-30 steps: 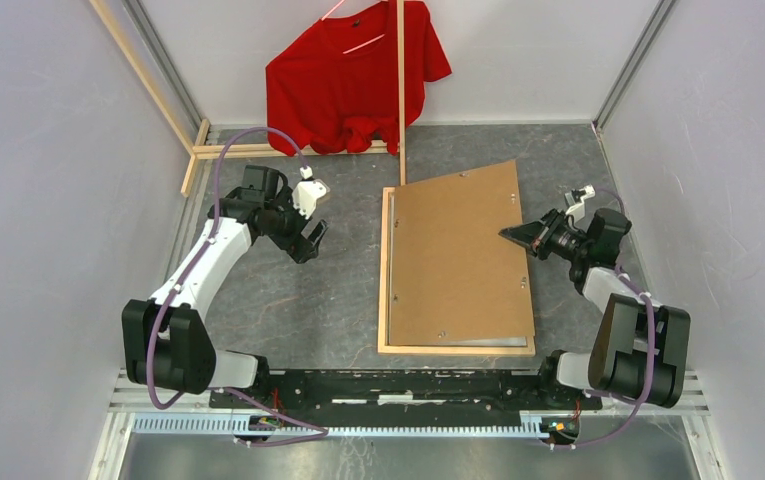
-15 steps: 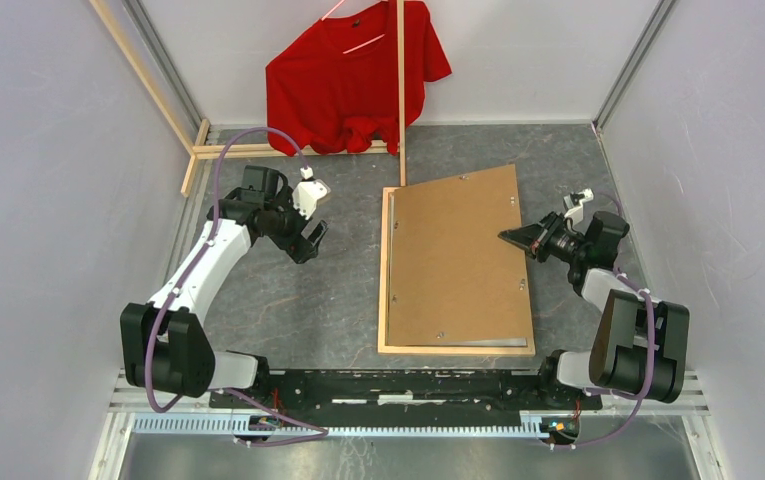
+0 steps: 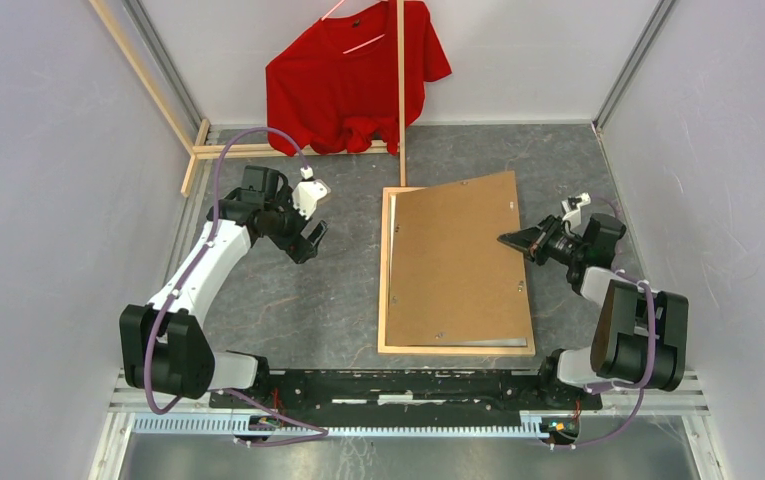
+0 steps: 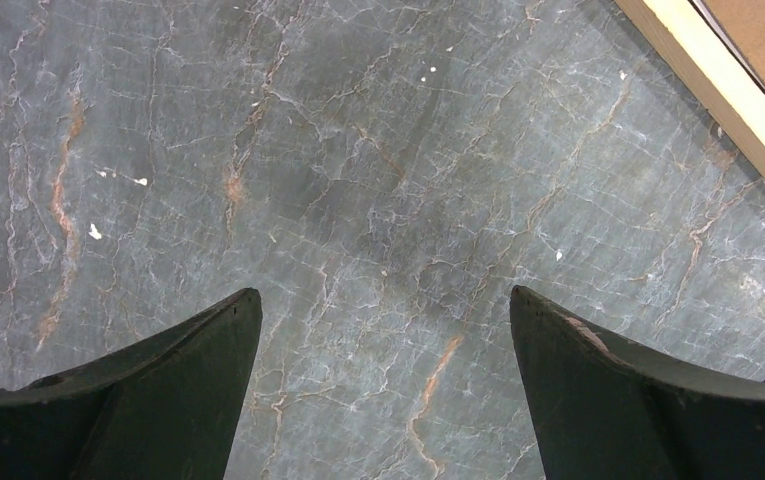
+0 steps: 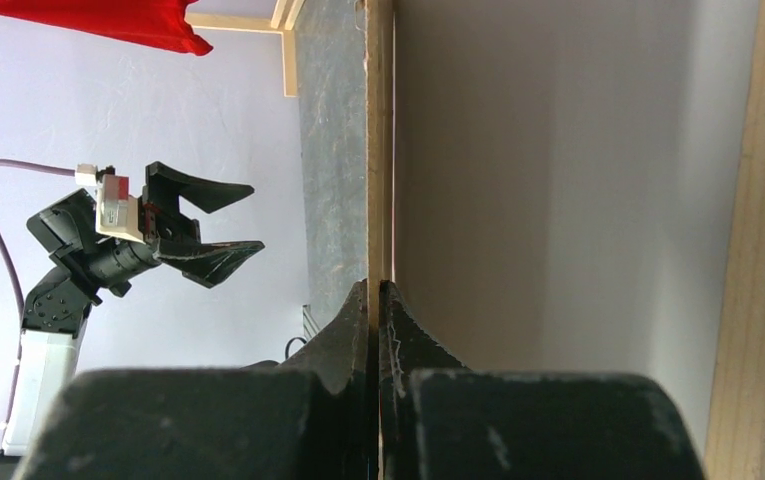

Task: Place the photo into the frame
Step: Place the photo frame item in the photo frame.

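Lying flat on the grey marbled tabletop (image 3: 328, 300), right of centre: the frame (image 3: 384, 300), light wood. Brown backing board (image 3: 453, 260) sits on it skewed, top-right corner overhanging the frame's right strip. Red shirt (image 3: 348, 80) hangs at the back wall, loose wood slats (image 3: 258, 150) at its foot. Right tool (image 3: 506, 238) is pressed together on the board's right edge, pinching it; in the right wrist view that edge is raised off the frame with a pale surface beneath, can't tell if that's the photo. Left tool (image 3: 312, 240) is spread wide, hovering over bare tabletop left of the frame, touching nothing.
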`<state>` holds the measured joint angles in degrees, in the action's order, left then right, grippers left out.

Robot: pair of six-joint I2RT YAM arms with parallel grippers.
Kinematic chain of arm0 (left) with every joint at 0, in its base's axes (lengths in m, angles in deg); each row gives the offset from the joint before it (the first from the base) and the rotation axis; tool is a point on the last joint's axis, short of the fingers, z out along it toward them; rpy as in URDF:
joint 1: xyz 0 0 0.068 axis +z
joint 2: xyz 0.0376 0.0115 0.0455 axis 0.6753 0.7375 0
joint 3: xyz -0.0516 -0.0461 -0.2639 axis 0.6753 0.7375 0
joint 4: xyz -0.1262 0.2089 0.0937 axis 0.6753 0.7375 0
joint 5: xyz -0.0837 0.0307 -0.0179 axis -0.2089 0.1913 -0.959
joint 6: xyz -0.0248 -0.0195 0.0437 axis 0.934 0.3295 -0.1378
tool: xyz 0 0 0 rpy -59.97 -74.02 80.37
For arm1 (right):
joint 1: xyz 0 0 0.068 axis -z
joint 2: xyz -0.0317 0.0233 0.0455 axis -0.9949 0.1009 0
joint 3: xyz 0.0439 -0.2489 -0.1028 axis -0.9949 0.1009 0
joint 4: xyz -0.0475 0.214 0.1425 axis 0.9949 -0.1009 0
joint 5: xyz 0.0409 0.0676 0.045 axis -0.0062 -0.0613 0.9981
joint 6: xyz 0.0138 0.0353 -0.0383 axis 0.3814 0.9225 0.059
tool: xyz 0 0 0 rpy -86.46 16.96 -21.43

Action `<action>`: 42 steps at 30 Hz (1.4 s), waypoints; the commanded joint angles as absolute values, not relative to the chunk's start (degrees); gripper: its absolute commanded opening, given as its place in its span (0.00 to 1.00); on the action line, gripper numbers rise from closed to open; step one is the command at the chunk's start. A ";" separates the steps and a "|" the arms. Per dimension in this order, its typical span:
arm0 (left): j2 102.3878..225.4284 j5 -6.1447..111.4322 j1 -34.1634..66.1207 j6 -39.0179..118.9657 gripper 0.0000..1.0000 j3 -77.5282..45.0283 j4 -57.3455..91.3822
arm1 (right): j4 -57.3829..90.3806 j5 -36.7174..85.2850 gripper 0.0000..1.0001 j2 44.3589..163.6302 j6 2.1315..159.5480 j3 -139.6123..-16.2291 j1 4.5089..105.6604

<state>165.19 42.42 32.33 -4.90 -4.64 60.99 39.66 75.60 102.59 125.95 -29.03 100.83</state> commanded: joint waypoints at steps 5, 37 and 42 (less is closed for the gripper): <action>163.80 42.71 31.93 -7.09 1.00 -4.90 60.78 | 41.19 77.20 0.00 105.01 125.40 -30.62 99.78; 165.36 43.80 31.49 -6.41 1.00 -4.92 60.78 | 24.54 64.82 0.35 107.13 110.86 -37.59 91.95; 165.58 43.84 31.49 -6.41 1.00 -4.64 60.78 | 24.17 59.11 0.52 105.95 111.60 -36.80 87.51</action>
<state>165.27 43.47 31.74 -4.90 -4.64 60.99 24.76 63.71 108.01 112.50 -35.80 90.65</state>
